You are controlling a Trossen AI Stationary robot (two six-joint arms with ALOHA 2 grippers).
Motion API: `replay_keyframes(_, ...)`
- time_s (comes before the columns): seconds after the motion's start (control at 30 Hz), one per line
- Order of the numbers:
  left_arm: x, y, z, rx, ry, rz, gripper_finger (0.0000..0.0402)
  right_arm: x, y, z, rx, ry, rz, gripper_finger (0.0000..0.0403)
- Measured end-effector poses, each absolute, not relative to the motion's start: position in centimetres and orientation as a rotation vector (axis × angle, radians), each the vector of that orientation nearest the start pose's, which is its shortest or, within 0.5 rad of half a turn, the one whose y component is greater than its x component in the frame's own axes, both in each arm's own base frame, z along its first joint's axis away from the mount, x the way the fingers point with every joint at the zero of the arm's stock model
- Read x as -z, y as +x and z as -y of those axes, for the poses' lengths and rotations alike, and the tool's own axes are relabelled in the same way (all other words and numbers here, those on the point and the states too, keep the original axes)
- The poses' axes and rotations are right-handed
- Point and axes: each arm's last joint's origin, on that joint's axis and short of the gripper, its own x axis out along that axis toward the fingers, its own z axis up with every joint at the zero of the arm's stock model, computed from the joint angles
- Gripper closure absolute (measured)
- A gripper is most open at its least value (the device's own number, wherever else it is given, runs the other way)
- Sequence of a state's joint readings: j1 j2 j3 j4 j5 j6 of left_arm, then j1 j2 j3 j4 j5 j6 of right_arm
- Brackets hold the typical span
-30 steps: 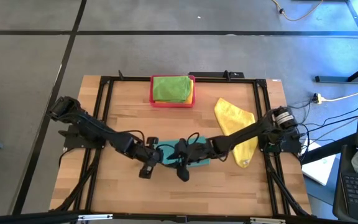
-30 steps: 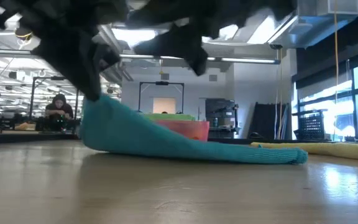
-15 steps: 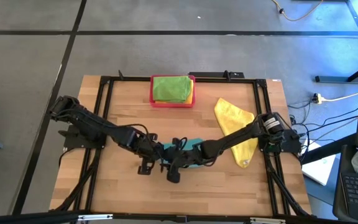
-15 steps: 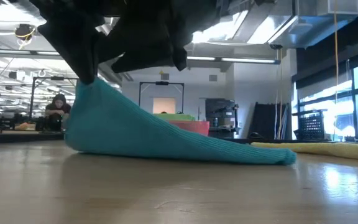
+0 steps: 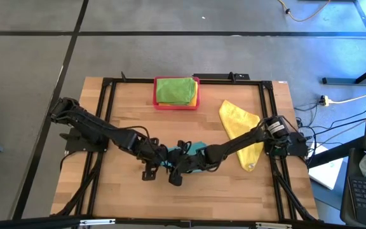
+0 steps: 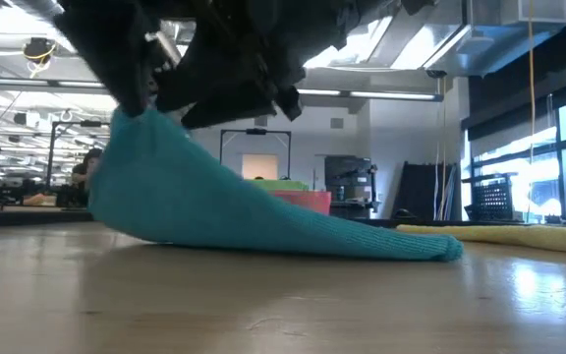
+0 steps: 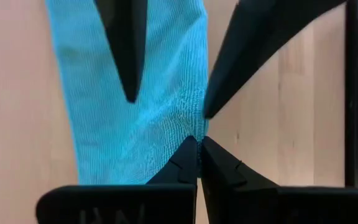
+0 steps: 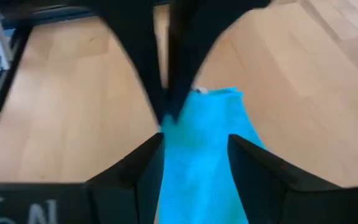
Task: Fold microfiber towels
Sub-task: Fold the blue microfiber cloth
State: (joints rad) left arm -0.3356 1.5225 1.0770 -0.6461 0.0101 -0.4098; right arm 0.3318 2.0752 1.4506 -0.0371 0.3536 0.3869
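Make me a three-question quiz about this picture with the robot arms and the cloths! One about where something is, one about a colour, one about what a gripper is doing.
1. Where is the green towel?
A. in the pink tray
B. on the floor
C. under the yellow towel

2. What colour is the towel both grippers work on?
A. red
B. teal
C. white

3. How is the left gripper?
A. wide open
B. out of sight
C. shut on the teal towel

Answers:
1. A, it lies folded in the tray at the table's far edge.
2. B, teal cloth shows between the arms.
3. C, its fingertips pinch the cloth's edge, lifting one end.
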Motion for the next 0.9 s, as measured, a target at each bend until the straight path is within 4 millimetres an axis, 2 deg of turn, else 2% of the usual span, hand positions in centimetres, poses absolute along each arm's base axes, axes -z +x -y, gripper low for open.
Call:
replay_keyframes(0.13,-24.5,28.2,9.8,0.071,-0.192,-1.026,0.0401,-20.5,42.4,-14.4,0.134,0.152,-0.595,0.0224)
replay_keyframes(0.33,-24.8,28.5,9.9,0.073,-0.201,-0.985,0.0401,-24.6,40.1,-15.3,0.139,0.131,-0.553,0.0224)
replay_keyframes(0.5,-25.1,29.0,9.6,0.062,-0.254,-0.939,0.0402,-24.3,38.3,-16.8,0.142,0.160,-0.658,0.0224)
replay_keyframes(0.6,-25.1,29.1,9.3,0.060,-0.296,-0.944,0.0401,-24.3,35.9,-18.0,0.184,0.205,-0.776,0.0224)
replay_keyframes(0.67,-25.1,29.1,9.4,0.060,-0.317,-0.939,0.0401,-25.5,34.3,-18.8,0.231,0.191,-0.745,0.0224)
replay_keyframes(0.77,-25.5,29.6,9.6,0.079,-0.352,-0.879,0.0401,-26.8,33.0,-19.9,0.406,0.166,-0.560,0.0224)
replay_keyframes(0.83,-26.0,30.0,9.7,0.095,-0.374,-0.812,0.0401,-26.4,32.8,-20.2,0.482,0.178,-0.485,0.0224)
replay_keyframes(0.9,-26.4,30.4,9.8,0.110,-0.384,-0.757,0.0401,-25.1,33.1,-20.2,0.452,0.213,-0.497,0.0224)
